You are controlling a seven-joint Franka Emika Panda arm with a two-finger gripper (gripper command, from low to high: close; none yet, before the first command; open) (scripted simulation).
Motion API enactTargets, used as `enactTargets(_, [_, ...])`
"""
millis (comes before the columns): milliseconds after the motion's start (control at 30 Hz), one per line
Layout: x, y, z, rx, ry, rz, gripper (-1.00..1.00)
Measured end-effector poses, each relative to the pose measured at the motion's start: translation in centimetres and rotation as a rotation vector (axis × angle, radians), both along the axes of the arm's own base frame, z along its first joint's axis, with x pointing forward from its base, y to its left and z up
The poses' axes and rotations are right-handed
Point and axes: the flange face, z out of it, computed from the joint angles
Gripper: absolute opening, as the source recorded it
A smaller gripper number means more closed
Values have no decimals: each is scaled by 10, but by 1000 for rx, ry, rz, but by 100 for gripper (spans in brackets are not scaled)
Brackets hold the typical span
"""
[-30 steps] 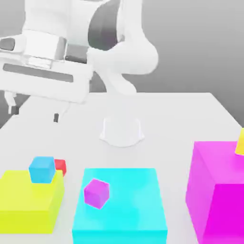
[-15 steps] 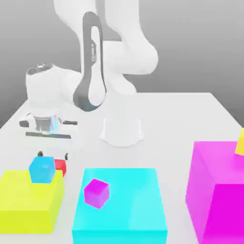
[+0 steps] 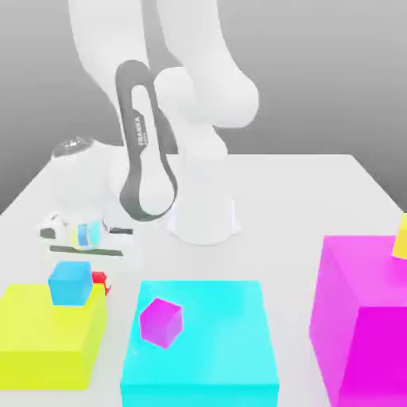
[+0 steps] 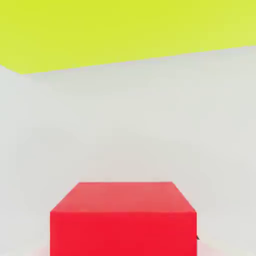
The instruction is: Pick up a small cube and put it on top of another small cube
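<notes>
We see a tiny bright red cube (image 3: 98,279), plain and unpatterned, on a pale grey-white table (image 3: 302,199). Near it a small blue cube (image 3: 70,284) sits on a large yellow block (image 3: 48,342). A small magenta cube (image 3: 161,322) rests on a large cyan block (image 3: 207,350). A large magenta block (image 3: 366,318) carries a small yellow cube (image 3: 401,237). The arm (image 3: 191,103) is white with a dark grey band.

Glossy white rounded arm (image 3: 199,87) with dark-grey lettered band (image 3: 141,143)
</notes>
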Motion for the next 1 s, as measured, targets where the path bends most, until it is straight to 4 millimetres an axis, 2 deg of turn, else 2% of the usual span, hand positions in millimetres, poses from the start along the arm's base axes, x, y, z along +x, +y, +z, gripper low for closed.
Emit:
enactTargets(167, [1,-1,31,-1,0,-2,-100])
enactTargets(300, [-7,-3,51,9,-2,-22,-100])
enactTargets(433, [-15,-45,63,46,-29,-317,-100])
enactTargets(533, [-2,-63,75,75,-50,-494,-100])
enactTargets(767, [40,-86,109,153,-83,-828,-100])
enactTargets(800, [53,-80,115,161,-81,-836,-100])
enactTargets(833, [72,-64,121,163,-74,-811,-100])
enactTargets(900, [106,-27,132,156,-53,-749,-100])
enactTargets(1000, [144,34,149,125,-23,-659,-100])
